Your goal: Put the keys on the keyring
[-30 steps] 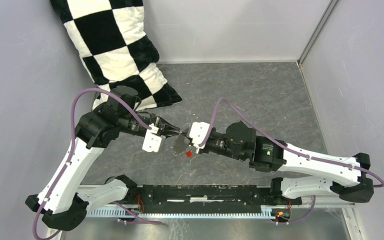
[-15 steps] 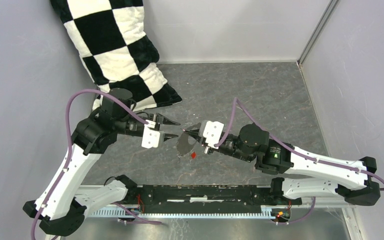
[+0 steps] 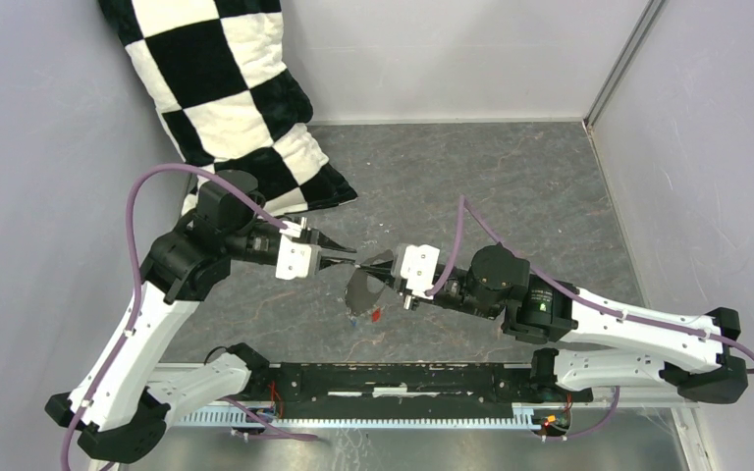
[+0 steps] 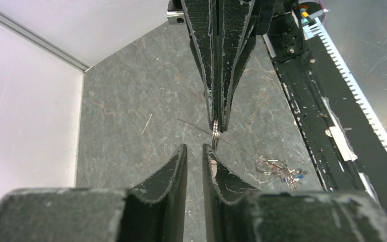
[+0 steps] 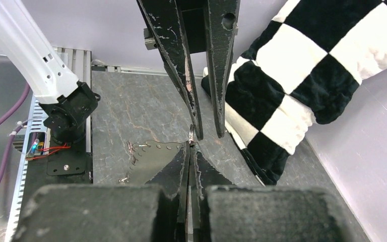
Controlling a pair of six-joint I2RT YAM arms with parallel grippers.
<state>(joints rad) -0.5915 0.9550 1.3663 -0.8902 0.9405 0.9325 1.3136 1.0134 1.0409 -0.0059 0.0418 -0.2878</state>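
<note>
Keyring (image 5: 153, 145) is up off the tabletop (image 3: 511, 186), pinched at its rim by R gripper (image 5: 189, 146). Those jaws are pressed tight together on the thin wire. From L wrist cam the hoop reads as a small coiled loop sticking out of the R tips.

L gripper (image 4: 195, 149) faces it nose to nose, mid-table. Its fingers are a narrow gap apart w/ nothing between them that I can see. Its tips sit just beside the pinched bit of wire; touching or not, I can't tell.

Top cam: both arms angle inward, tips nearly meeting, flat grey piece hanging toward the near edge below R gripper.

Keys (image 4: 280, 172): small cluster w/ little split rings, red and blue bits showing, low and on the near side of the grippers. Red key (image 3: 376, 315) shows just past the grey piece's near end in top cam. Can't tell whether the cluster hangs off the hoop or lies on the stone-look surface.

Checkered blk/wht pillow (image 3: 226, 88) leans in the far-left corner, well apart from the work.
</note>
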